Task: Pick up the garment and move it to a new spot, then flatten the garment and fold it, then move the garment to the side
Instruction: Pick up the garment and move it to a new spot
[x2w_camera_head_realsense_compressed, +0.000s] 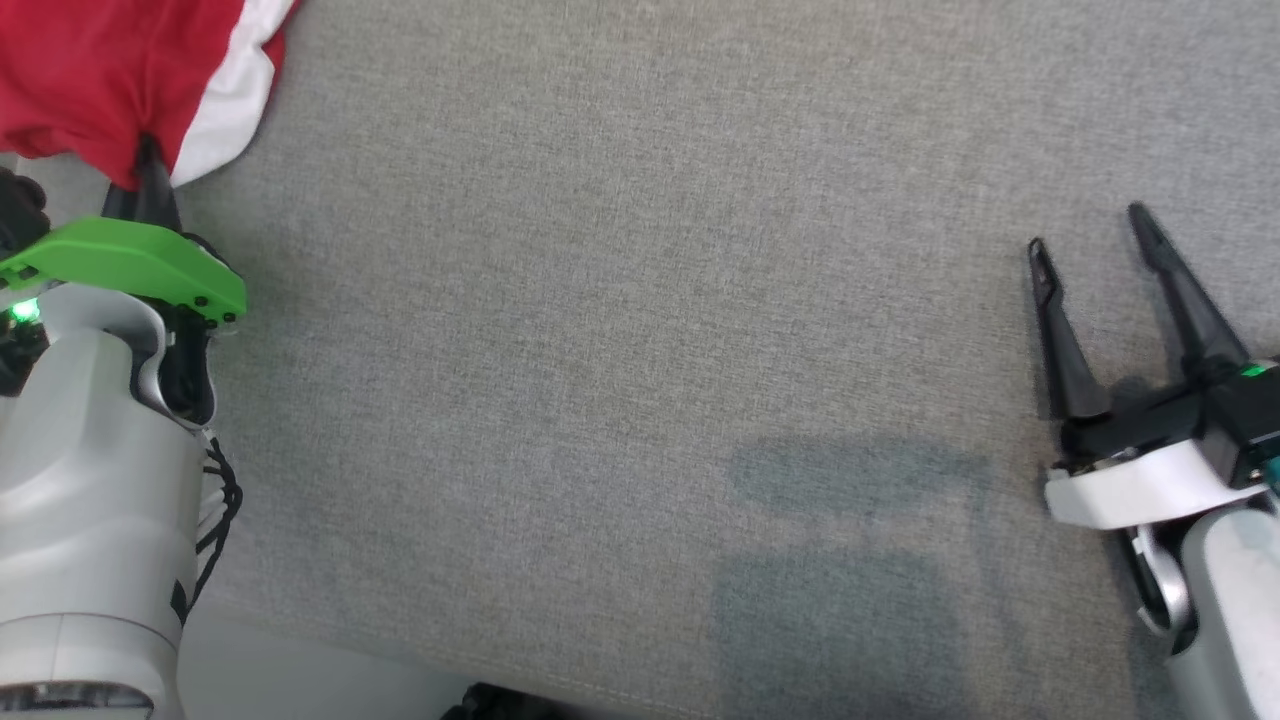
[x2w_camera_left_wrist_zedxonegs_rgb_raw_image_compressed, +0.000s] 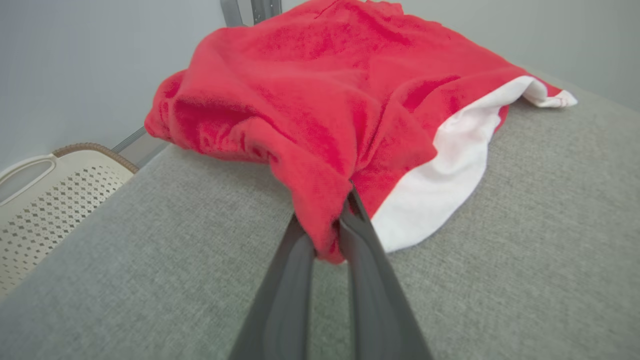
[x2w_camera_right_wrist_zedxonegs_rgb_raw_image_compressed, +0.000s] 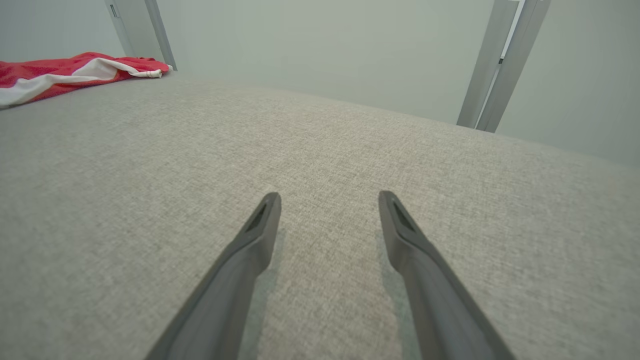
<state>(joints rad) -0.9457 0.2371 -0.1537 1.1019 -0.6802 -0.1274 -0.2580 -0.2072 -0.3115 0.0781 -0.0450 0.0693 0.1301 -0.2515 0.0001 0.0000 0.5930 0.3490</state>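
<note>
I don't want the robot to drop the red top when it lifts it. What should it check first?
1. Left jaws shut on the red garment: ok, they pinch a bunched fold at its near edge.
2. Enough cloth in the grip: cannot tell, the pinched fold looks small.
3. Right jaws out of the way: ok, open, empty and far from the garment, low over the grey surface.
4. Nothing snagging the garment: cannot tell, its far side is hidden.
5. Room for a new spot: ok, a wide stretch of grey surface lies between the two arms.
</note>
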